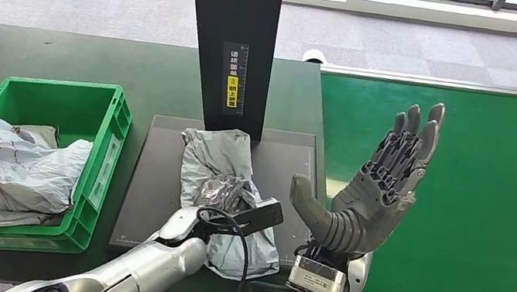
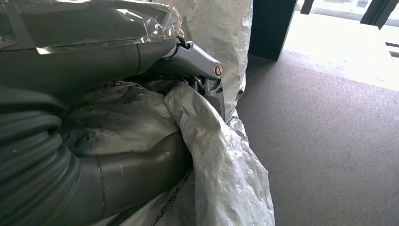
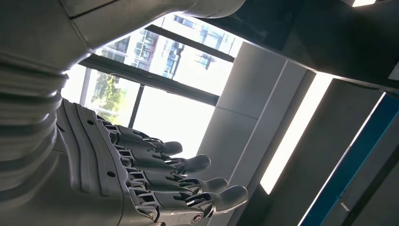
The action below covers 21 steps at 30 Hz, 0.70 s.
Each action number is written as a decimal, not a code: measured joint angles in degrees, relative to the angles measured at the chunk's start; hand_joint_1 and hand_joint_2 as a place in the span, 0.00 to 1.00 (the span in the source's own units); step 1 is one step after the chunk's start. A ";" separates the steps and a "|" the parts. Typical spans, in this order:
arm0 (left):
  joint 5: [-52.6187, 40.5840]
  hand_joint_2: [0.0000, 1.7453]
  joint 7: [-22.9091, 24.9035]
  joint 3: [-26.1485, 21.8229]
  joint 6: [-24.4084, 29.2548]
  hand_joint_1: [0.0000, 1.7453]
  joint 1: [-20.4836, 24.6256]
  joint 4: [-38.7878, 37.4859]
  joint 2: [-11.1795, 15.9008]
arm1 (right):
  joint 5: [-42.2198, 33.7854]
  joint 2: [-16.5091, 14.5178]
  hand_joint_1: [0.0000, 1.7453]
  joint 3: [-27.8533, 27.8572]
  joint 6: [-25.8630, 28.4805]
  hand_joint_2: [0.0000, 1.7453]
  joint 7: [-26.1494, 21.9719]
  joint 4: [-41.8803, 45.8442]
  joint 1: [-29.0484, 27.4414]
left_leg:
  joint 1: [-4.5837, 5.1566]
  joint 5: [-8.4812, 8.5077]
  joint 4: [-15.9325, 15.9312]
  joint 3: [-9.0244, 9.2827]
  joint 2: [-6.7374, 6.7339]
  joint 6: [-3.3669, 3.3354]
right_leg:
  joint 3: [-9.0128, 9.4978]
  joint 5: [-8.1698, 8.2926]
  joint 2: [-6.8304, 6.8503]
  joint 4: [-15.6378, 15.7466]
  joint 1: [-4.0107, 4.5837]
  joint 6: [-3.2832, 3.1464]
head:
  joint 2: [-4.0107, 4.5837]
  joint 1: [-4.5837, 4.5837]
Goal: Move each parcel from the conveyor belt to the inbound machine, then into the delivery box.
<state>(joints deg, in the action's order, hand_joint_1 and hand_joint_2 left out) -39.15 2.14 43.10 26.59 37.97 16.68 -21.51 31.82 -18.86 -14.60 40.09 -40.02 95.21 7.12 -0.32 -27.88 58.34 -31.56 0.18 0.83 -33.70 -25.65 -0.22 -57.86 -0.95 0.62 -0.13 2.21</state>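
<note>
From the head view, a crumpled grey parcel (image 1: 233, 189) lies on the dark flat platform of the inbound machine (image 1: 149, 176), just in front of the machine's black upright post (image 1: 233, 40). The left hand (image 1: 220, 196) sits down in the parcel's folds, its fingers mostly buried in the plastic, with the silver left arm (image 1: 142, 269) coming up from below. To the left on the dark green tabletop (image 1: 59, 52) stands a green delivery box (image 1: 91, 167) already holding several pale, wrinkled parcels, and more bags spill beside its far left wall. The right hand (image 1: 373, 195) is raised over the near edge of the green conveyor belt (image 1: 482, 197), pointing up, fingers straight and spread, thumb held out to the side, holding nothing.

From the left wrist view, the left hand (image 2: 141, 117) is closed around the grey parcel (image 2: 221, 155): the thick thumb (image 2: 136, 174) presses in on one side of a bunched fold and a lighter finger (image 2: 197, 63) hooks over the other side, so the plastic is pinched between them. The parcel rests on the machine's grey platform (image 2: 329, 141), and the black post (image 2: 268, 28) stands just behind it.

From the right wrist view, the right hand (image 3: 155, 179) shows its dark fingers (image 3: 207, 186) stretched out and apart, nothing between them, against bright windows (image 3: 160, 84) and a pale column.
</note>
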 joint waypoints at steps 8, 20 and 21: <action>-0.41 1.00 0.43 0.62 0.24 1.00 0.00 -0.03 0.01 | -0.02 0.01 0.00 0.00 -0.01 1.00 0.00 0.00 0.00 | 0.00 0.00 0.00 0.02 0.00 0.00 | 0.02 0.00 0.00 0.00 0.00 0.00 | 0.00 0.00; -4.21 1.00 3.53 1.96 2.99 1.00 0.01 -0.09 0.03 | 0.01 0.02 0.00 0.00 0.00 1.00 0.00 0.00 0.00 | 0.00 0.00 0.00 0.03 -0.01 0.00 | 0.01 0.00 0.00 0.00 0.00 0.00 | 0.00 0.00; -5.78 1.00 4.88 2.38 4.61 1.00 -0.01 -0.09 0.04 | 0.02 0.02 0.00 0.01 0.00 1.00 0.00 0.00 0.00 | 0.00 0.00 0.00 0.02 -0.01 0.00 | -0.01 0.00 -0.01 0.00 0.00 0.00 | 0.00 0.00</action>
<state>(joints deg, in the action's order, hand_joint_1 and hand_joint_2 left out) -44.93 7.01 45.48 31.20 37.96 16.58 -21.47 31.85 -18.85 -14.59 40.08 -40.02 95.21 7.12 -0.32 -27.89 58.34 -31.54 0.16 0.83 -33.71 -25.64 -0.23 -57.86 -0.95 0.61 -0.13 2.21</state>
